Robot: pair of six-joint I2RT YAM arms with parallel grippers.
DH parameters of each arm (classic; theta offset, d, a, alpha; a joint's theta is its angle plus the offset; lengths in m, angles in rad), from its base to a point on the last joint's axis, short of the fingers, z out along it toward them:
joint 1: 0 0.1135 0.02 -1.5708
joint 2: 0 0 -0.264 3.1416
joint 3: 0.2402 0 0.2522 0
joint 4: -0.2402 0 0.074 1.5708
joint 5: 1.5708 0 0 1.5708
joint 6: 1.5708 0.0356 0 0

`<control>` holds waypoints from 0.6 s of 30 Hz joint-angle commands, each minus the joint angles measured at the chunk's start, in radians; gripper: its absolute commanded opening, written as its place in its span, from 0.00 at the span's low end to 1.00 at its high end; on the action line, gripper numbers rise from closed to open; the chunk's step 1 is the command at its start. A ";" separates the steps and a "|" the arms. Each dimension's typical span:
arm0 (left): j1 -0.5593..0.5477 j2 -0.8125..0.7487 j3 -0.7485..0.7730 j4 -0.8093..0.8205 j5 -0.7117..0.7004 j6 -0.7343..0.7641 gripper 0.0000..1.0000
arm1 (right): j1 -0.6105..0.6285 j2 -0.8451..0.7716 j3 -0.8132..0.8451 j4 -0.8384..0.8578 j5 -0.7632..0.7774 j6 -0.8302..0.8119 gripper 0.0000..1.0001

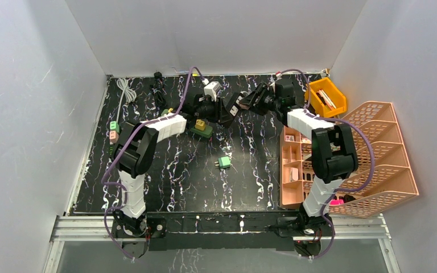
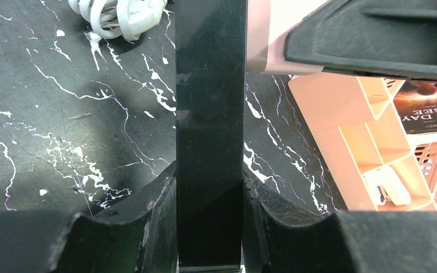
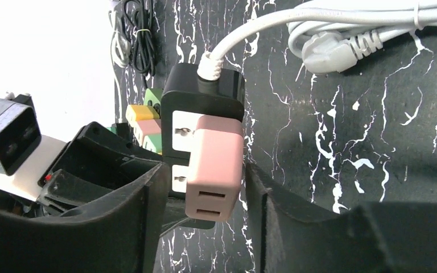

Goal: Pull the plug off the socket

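Note:
The socket is a black block with a white face and a white cord [image 3: 202, 91]. A pink plug [image 3: 213, 170] sits pushed into its face. My right gripper [image 3: 205, 222] is open, with one finger on each side of the pink plug; the right finger [image 3: 273, 210] is almost touching it and there is a gap on the left. My left gripper [image 2: 209, 227] is shut on the black body of the socket [image 2: 210, 131] and holds it off the table. In the top view both grippers meet at the back centre, left gripper [image 1: 207, 108] and right gripper [image 1: 243, 103].
A coiled white cable [image 3: 347, 34] lies behind the socket. A yellow plug on a green block [image 1: 201, 126] and a green plug [image 1: 224, 162] lie mid-table. Small green and pink adapters [image 1: 114, 131] sit at the left. A peach organizer [image 1: 306, 181] and yellow bin [image 1: 327, 96] stand on the right.

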 commanded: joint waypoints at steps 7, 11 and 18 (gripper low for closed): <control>-0.013 0.006 0.191 -0.059 -0.125 0.060 0.00 | 0.005 -0.027 0.054 -0.009 -0.015 0.000 0.00; -0.012 0.086 0.329 -0.254 -0.412 0.092 0.00 | -0.018 -0.092 0.067 -0.056 -0.008 -0.006 0.00; 0.014 0.295 0.667 -0.513 -0.539 0.097 0.00 | -0.061 -0.179 0.082 -0.053 -0.081 0.040 0.00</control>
